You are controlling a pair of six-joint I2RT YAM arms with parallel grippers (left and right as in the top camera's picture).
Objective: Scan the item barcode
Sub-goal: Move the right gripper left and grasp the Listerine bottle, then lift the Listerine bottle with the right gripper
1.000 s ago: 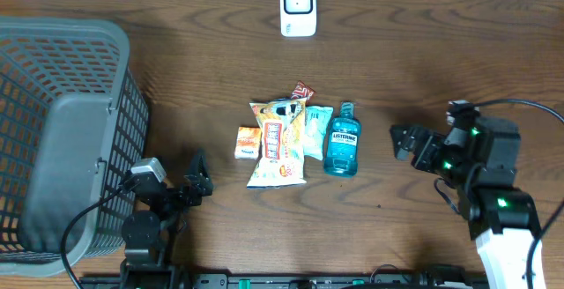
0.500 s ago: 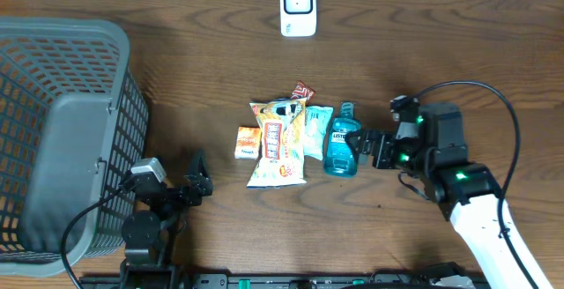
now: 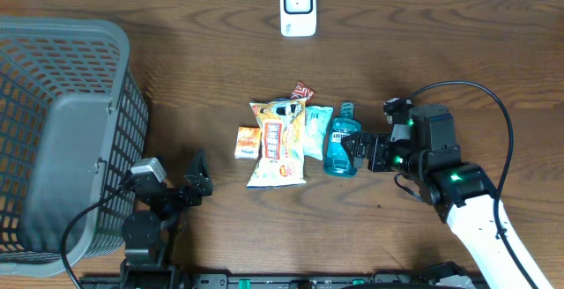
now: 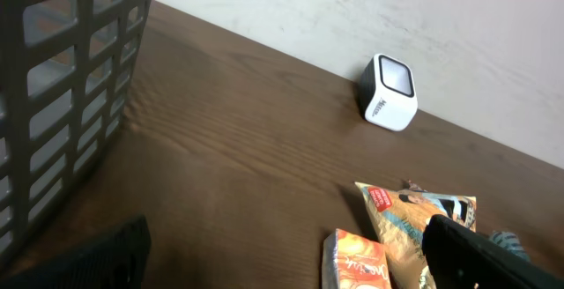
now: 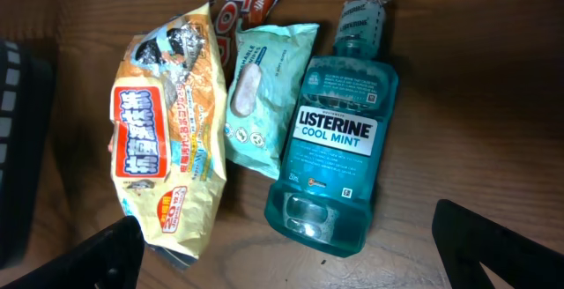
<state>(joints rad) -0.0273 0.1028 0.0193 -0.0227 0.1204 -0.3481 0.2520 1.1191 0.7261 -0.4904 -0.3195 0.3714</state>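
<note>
- Wooden tabletop [image 3: 441, 60]: Listerine bottle [image 3: 343, 139] lies mid-frame, scanner [image 3: 298, 7] top centre.
- Right tool [image 3: 357, 154] gapes empty beside the bottle; left tool [image 3: 196, 181] stands open too.
- Nothing is grasped or scanned yet.

I read "LISTERINE COOL MINT" on the bottle [image 5: 330, 161] label; the bag [image 5: 167, 139] carries bold Asian script I can't make out.

Glossy clear-plastic mouthwash bottle [image 5: 333, 148] and shiny foil snack bag [image 5: 166, 130] on matt wood-grain table [image 3: 441, 51].
</note>
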